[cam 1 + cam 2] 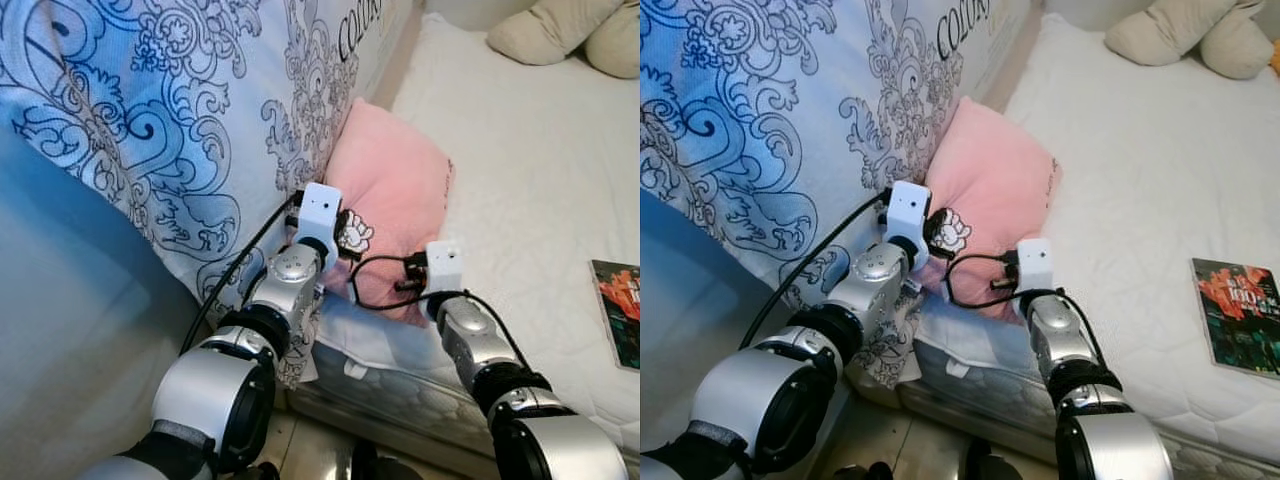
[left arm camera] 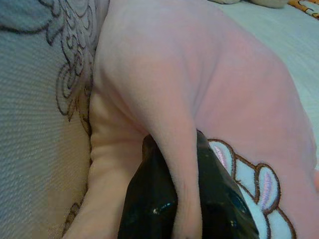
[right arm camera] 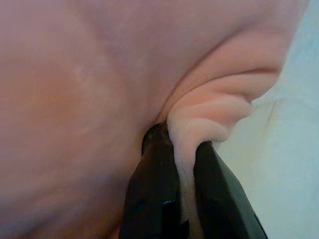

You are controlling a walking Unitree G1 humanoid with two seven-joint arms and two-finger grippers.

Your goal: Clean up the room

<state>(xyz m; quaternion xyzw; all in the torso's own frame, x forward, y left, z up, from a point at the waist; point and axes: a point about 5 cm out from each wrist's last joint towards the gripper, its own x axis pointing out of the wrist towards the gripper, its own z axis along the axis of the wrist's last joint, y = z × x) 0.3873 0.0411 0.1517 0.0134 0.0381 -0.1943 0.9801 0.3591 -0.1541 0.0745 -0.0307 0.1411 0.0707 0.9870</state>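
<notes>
- Your pink pillow [image 1: 390, 200] lies on the white bed [image 1: 520, 190], at the near edge of the mattress, pressed against the blue patterned duvet [image 1: 170, 130] that rises along the robot's left.
- Your left tool [image 2: 187, 199] is clamped on the pillow: in the left wrist view its 2 black fingers [image 2: 144, 204] pinch a raised ridge of pink fabric, right beside the embroidered cartoon glove [image 2: 254, 189] with its brown outline.
- Your right tool [image 3: 184, 194] is clamped on the pillow too: in the right wrist view its 2 fingers [image 3: 154, 184] squeeze a bunched fold at the pillow's edge, with white sheet just beyond.
- From the head views, both silver arms reach forward over the bed's edge, the left wrist at the pillow's near left corner, the right wrist at its near right corner, a black cable [image 1: 375, 285] looping between them.
- A book [image 1: 620, 310] with a red and dark cover lies flat on the bed, well apart to the right.
- A cream stuffed toy [image 1: 570, 30] rests at the far end of the bed.
</notes>
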